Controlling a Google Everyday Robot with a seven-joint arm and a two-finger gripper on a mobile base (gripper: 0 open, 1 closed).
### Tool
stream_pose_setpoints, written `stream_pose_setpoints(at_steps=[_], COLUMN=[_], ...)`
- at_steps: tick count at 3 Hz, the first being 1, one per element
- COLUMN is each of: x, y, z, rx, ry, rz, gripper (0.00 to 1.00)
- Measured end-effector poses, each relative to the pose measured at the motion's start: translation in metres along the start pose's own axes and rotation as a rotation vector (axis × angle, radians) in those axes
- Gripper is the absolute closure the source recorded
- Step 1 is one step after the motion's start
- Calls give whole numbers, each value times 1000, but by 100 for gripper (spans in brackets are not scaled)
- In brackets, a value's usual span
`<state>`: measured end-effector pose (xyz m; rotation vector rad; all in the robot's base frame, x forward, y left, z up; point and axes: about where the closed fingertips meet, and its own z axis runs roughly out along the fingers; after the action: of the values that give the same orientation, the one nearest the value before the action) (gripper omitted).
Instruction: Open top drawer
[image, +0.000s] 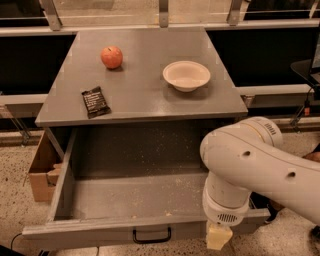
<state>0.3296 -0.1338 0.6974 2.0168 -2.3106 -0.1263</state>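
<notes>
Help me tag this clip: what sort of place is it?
Likely an office break area or kitchenette: a grey counter holds an apple, a bowl and a snack packet, above the open top drawer. The gripper hangs at the drawer's front, right of its handle.

the white arm (260, 165) runs off the right edge, and its bulky wrist covers the right front corner of the top drawer (125, 200). the pincer (219, 237) hangs low near the bottom edge, right of the black handle (151, 236), seen only from above as a cream block. the tabletop (145, 95) overhangs the drawer's back. print on the black wrapper (96, 102) is too small to read. the cardboard box (41, 170) is half hidden behind the drawer's left wall.
</notes>
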Motion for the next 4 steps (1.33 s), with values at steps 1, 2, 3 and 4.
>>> stream_pose_setpoints(at_steps=[1,2,3,4], x=[3,6,7,7], y=[17,27,28,28], z=[2,0,-1,-1], rx=[-31,-46,-45,-45], ry=[-14,-11,-11,-11], rz=[15,28,29,29], gripper=[72,95,0,0])
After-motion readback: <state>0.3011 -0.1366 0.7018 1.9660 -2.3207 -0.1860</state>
